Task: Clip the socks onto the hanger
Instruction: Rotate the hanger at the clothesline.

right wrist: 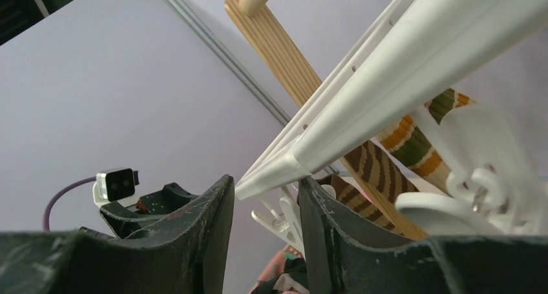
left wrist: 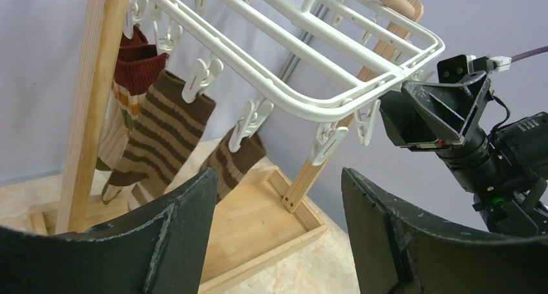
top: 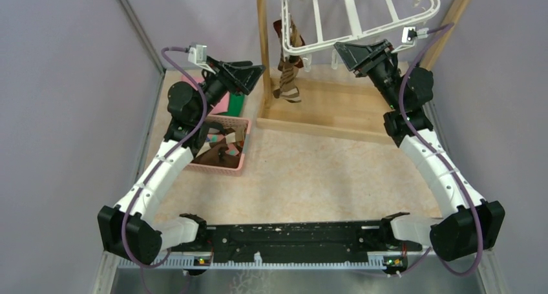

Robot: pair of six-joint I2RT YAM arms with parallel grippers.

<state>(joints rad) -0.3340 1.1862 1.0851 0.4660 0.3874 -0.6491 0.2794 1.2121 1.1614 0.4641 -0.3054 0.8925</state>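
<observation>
**A:** Background?
**B:** Lilac walls and a beige speckled table (top: 323, 178). A wooden post frame (top: 262, 42) carries the hanger (right wrist: 413, 55).

**A:** Grippers first.
**B:** The right gripper (right wrist: 265, 181) is at the middle of the hanger's near edge. Its fingers are part-way apart with nothing pinched that I can see. Can't tell if it touches the rail. The left gripper (left wrist: 278, 178) is off the hanger's left side and lower, spread wide and empty.

**A:** Socks?
**B:** Four hang from clips (left wrist: 249, 123) along the hanger's left side: two banded socks (left wrist: 132, 68), a brown-and-cream sock (left wrist: 161, 126) and a dark brown sock (left wrist: 236, 161). Loose socks (top: 216, 153) lie in a pink basket (top: 244, 145), below and left of the hanger.

**A:** Progress?
**B:** Partway, I'd say. Four are clipped and more are waiting in the basket, but I can't make out how many. Several clips on the hanger's near edge look free. The next step is probably the empty left gripper fetching another sock, but that's a guess.
</observation>
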